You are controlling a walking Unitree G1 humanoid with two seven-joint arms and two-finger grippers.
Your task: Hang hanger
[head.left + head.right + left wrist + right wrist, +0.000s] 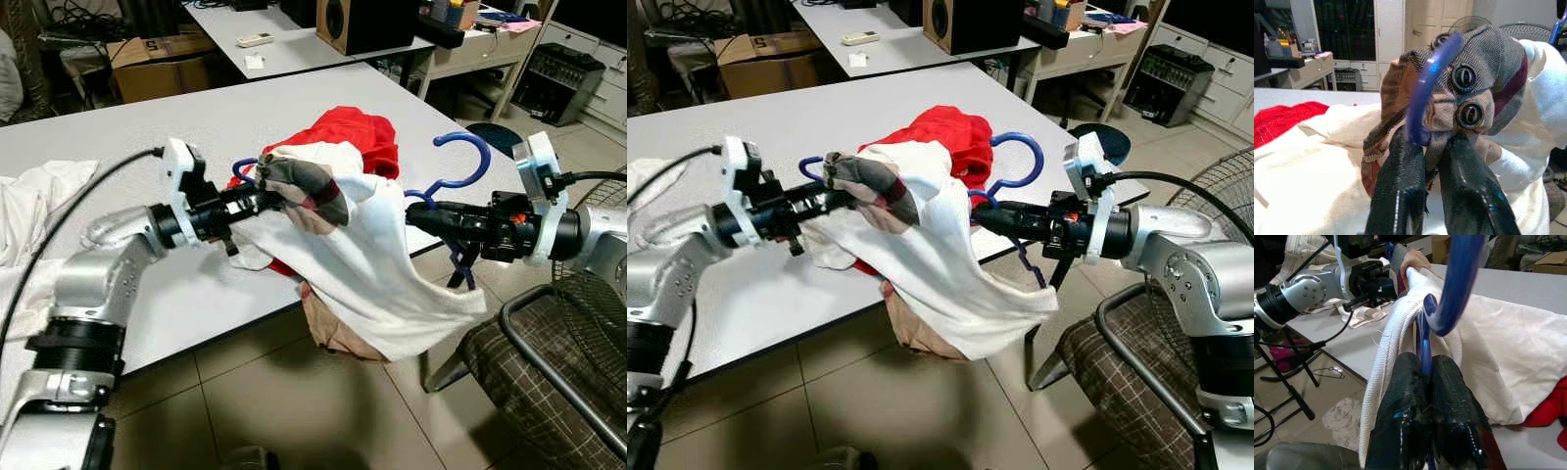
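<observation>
Two grippers at work, the left over the white tabletop and the right at its near edge, holding one load between them above the tiled floor. Left gripper is clamped on the grey herringbone collar of a cream-white garment together with one blue plastic hanger end; the left wrist view shows three dark buttons on that collar. Right gripper is pinched tight on the blue plastic hanger just below its hook, the thin blue stem passing between the fingers in the right wrist view, with white fabric draped beside them. The hook curls up above the gripper, free in the air.

The garment sags between the two grippers and hangs past the tabletop edge. A red cloth lies on the tabletop behind it, and a tan cloth droops below the edge. Open floor lies under the load. To the right, close to the right arm, stand a checked-cushion chair with a dark metal frame and a wire fan guard. More white cloth lies at the tabletop's left.
</observation>
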